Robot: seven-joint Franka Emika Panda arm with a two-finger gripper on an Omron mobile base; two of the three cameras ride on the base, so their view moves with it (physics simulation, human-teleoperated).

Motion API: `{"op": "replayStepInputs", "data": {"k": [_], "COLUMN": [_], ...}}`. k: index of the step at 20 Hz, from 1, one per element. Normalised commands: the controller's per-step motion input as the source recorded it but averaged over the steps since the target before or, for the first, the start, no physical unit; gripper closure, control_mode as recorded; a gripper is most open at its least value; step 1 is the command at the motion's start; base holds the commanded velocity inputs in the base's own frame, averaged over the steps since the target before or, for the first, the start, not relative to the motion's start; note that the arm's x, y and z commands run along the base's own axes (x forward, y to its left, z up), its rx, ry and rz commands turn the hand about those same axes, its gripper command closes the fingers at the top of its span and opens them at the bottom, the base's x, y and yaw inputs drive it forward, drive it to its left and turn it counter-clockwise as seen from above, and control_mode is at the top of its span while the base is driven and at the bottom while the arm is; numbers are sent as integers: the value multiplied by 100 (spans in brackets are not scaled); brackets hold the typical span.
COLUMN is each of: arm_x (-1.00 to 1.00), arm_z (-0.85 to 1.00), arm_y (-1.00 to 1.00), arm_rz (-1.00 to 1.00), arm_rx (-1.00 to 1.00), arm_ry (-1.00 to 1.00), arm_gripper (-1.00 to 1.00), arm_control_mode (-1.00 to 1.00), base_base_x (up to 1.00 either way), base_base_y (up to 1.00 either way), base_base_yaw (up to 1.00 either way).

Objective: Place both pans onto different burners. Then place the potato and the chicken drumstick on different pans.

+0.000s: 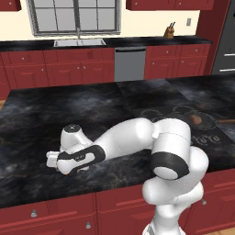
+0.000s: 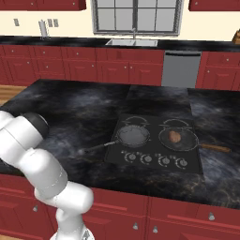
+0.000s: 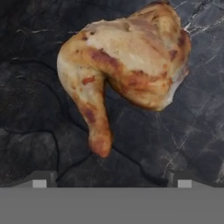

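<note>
Chicken drumstick (image 3: 124, 70) flat on counter (image 3: 35, 109); gripper (image 3: 111, 179) above, jaws wide apart.

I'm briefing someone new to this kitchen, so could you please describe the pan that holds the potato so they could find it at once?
Start at the black cooktop set into the dark marble island. Two pans sit on its front burners; take the pan on the right, its handle pointing right over the counter. It holds a reddish-brown potato, while the left pan is empty.

On the cooktop (image 2: 154, 161), the two pans sit side by side: the empty pan (image 2: 133, 135) at nine o'clock of the pan (image 2: 178, 138) holding the potato (image 2: 175, 136). The chicken drumstick (image 3: 124, 65) lies on the counter (image 3: 35, 109), bone end toward six o'clock in the hand view.
</note>
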Motion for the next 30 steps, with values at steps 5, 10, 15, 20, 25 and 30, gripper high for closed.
{"op": "replayStepInputs", "data": {"k": [5,10,15,20,25,30], "arm_x": [26,17,21,32,33,30], "arm_z": [-17,-1,0,-4,-14,-46], "arm_y": [1,13,11,0,0,6], "arm_rz": [-6,-7,-9,-13,-13,-11], "arm_rx": [0,0,0,0,0,0], "arm_ry": [0,0,0,0,0,2], "arm_gripper": [-100,-100,-100,-100,-100,100], "arm_control_mode": [-100,-100,-100,-100,-100,-100], "base_base_x": [0,0,0,0,0,0], "base_base_y": [0,0,0,0,0,0], "base_base_yaw": [0,0,0,0,0,0]}}
